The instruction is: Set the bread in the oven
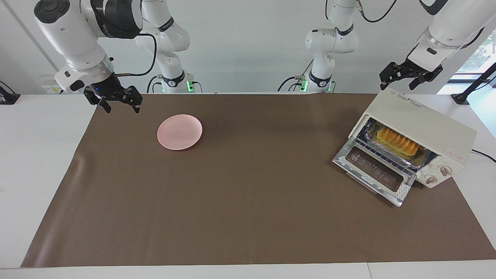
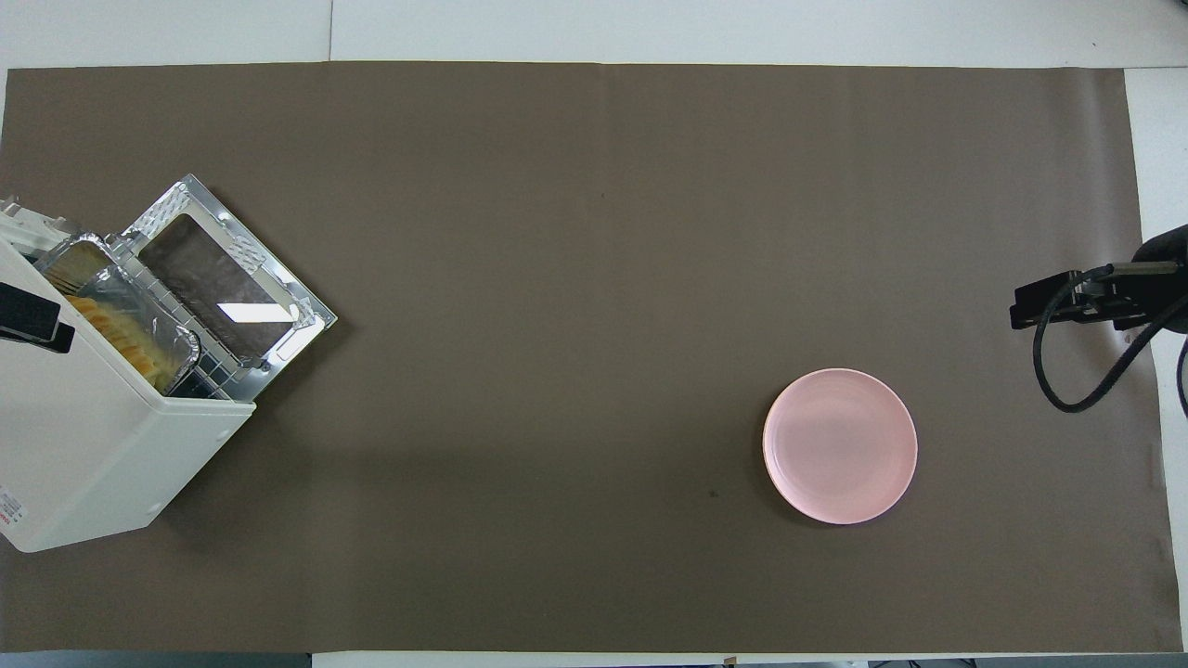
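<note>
bread (image 1: 397, 142) – soft, light, grip mid-sides | in oven (image 1: 420, 128), table's left-arm end | left gripper (image 1: 409, 77), right gripper (image 1: 116, 101) – jaws apart

White wall (image 1: 248, 46), perhaps a window (image 1: 478, 54), brown-covered table (image 1: 248, 217).

Oven (image 1: 422, 128): smooth cream casing, shiny metal-framed glass door. Clear tray (image 1: 378, 135): smooth, shiny. Plate (image 1: 179, 131): smooth pink. Table cover (image 1: 248, 201): matt brown.
</note>
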### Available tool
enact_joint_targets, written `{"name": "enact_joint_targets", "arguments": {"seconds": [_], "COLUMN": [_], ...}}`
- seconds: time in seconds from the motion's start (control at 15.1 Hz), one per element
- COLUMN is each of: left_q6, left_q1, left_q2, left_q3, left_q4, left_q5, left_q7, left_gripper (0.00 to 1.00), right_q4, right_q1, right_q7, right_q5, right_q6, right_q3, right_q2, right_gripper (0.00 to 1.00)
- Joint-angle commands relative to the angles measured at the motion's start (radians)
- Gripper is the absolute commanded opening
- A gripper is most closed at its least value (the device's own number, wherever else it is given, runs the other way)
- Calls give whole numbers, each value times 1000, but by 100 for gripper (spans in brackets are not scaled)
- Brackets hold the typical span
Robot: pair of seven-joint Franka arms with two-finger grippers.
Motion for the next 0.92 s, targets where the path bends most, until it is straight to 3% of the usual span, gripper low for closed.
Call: {"name": "enact_joint_targets", "arguments": {"seconds": [0.0,0.46,0.86], "left_q6": [45,90,183], "left_q1": [22,25,27], "left_q2": [-37,-30,-42], "left_q3": [-33,-58,-91], "left_q4": [-41,-47,-186], "left_q5": [-10,4,1], "left_q7": [23,25,17], "left_gripper": [100,100,100], "right_q4": [-10,-10,-10], "right_q1": [-10,-8,-10], "right_q7": [-16,-16,-16], "right_q5": [-14,-14,-13], "right_q6": [-4,-4,-4], "right_q3": [9,9,9], "right_q2": [-14,-15,-14], "right_gripper": [100,100,100]}}
